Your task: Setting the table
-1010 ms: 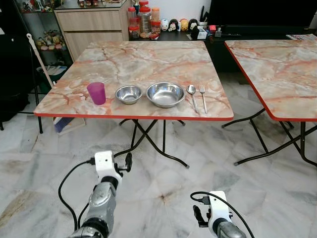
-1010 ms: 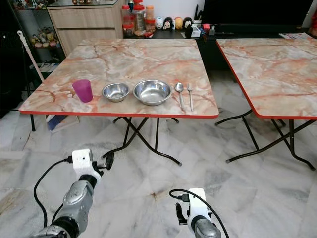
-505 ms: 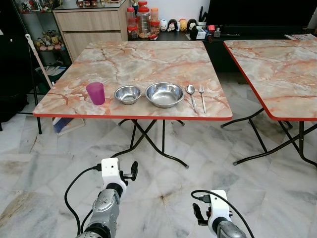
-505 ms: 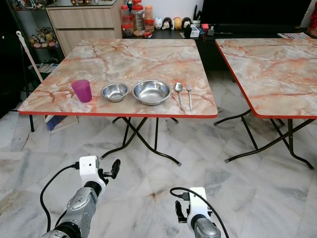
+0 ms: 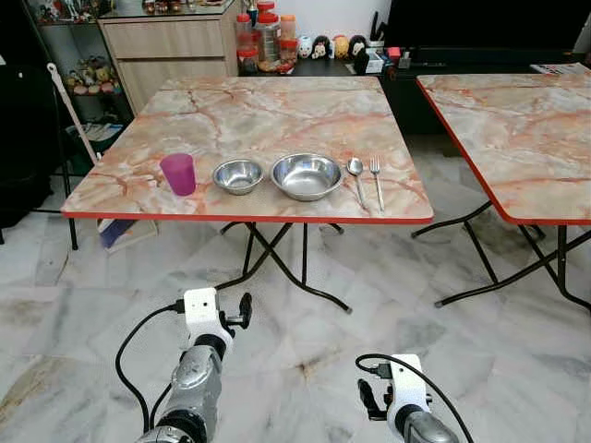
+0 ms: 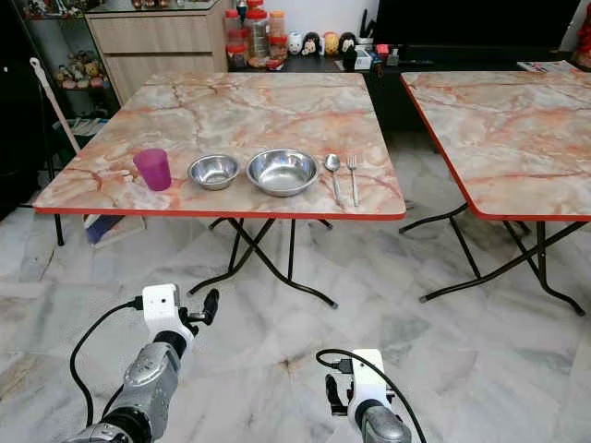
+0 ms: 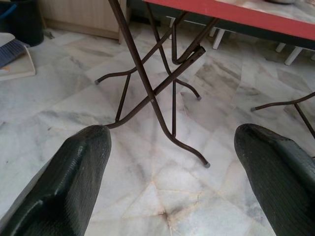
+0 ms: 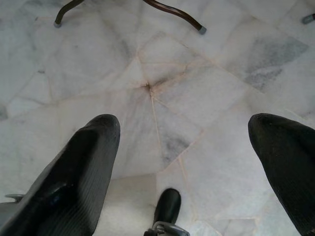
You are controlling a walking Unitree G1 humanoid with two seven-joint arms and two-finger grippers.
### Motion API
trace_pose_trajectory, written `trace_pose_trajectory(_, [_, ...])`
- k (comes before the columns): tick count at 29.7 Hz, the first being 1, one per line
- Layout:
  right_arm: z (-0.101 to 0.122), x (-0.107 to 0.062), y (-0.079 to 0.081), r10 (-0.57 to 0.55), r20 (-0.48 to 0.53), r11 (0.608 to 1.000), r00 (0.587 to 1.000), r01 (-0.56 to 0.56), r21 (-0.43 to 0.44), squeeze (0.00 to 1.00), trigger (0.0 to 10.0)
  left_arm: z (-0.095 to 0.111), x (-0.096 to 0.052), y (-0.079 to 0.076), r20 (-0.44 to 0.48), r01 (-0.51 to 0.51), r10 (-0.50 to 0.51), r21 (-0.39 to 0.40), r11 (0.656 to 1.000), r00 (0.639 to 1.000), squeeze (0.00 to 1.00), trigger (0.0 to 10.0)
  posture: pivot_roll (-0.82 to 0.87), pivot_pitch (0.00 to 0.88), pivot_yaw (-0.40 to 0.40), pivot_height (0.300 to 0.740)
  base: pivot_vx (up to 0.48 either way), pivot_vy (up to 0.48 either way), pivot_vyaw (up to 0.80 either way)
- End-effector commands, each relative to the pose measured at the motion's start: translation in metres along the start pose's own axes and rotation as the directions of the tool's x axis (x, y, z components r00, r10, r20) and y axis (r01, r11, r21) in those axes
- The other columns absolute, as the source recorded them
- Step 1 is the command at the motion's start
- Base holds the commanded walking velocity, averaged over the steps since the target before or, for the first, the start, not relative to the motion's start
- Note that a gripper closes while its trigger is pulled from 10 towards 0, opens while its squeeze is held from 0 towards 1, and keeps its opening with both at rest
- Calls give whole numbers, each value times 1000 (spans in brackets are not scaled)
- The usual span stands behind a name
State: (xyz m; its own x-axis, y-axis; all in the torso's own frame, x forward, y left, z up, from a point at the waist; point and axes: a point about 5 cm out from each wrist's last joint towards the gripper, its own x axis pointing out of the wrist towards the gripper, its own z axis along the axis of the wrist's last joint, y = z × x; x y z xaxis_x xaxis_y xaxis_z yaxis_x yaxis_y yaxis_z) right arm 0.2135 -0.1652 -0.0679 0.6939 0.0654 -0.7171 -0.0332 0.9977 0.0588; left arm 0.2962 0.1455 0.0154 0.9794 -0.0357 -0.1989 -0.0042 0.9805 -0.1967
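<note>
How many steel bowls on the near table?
2. The small bowl sits just right of the purple cup; the large bowl sits between the small bowl and the spoon, all along the table's front edge. None look hidden.

A purple cup [image 5: 179, 173], two steel bowls [image 5: 307, 175], a spoon [image 5: 357, 175] and seemingly a fork [image 5: 378, 177] line the table [image 5: 259, 111].

The near edge of the worktop [image 5: 249, 218] is being lined by a cup [image 5: 179, 173], two bowls [image 5: 307, 175], a spoon and fork; bare surface is being left behind them. Crossed legs [image 7: 152, 93] are blocking passage underneath.
</note>
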Motion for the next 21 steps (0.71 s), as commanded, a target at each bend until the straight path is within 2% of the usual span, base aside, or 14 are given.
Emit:
trace_pose_trajectory(1, [0,0,-1,-12,-5,1000,1000,12,10,0,10000,10,5,-1,38,-1,2,-8,1000,999,0,10000,74,0,-18,740,247,0,0])
trace_pose_trajectory(8, [-2,0,-1,-8,-24,1000,1000,9,21,0,10000,27,11,-6,120,19,-18,-3,1000,993,0,10000,67,0,-15,740,247,0,0])
trace_pose_trajectory(9, [-3,0,0,-5,-26,1000,1000,6,26,0,10000,33,13,-9,148,27,-27,0,1000,989,0,10000,70,0,-15,736,247,0,-431])
trace_pose_trajectory(11, [-1,0,0,2,-4,999,1000,-2,32,0,10000,59,19,-14,273,47,-45,-2,999,961,0,10000,73,0,-13,736,264,0,-216])
trace_pose_trajectory(12, [-1,0,0,2,-4,999,1000,-2,32,0,10000,59,19,-14,273,47,-45,-2,999,961,0,10000,73,0,-13,736,270,0,0])
trace_pose_trajectory(14, [0,0,-1,-9,-2,1000,1000,9,29,0,10000,74,20,-17,337,56,-53,-2,998,940,0,10000,74,0,-13,736,270,0,0])
trace_pose_trajectory(21, [-1,0,1,-4,-7,1000,1000,4,25,0,10000,89,20,-21,399,76,-69,0,997,914,0,10000,85,0,-7,736,270,0,0])
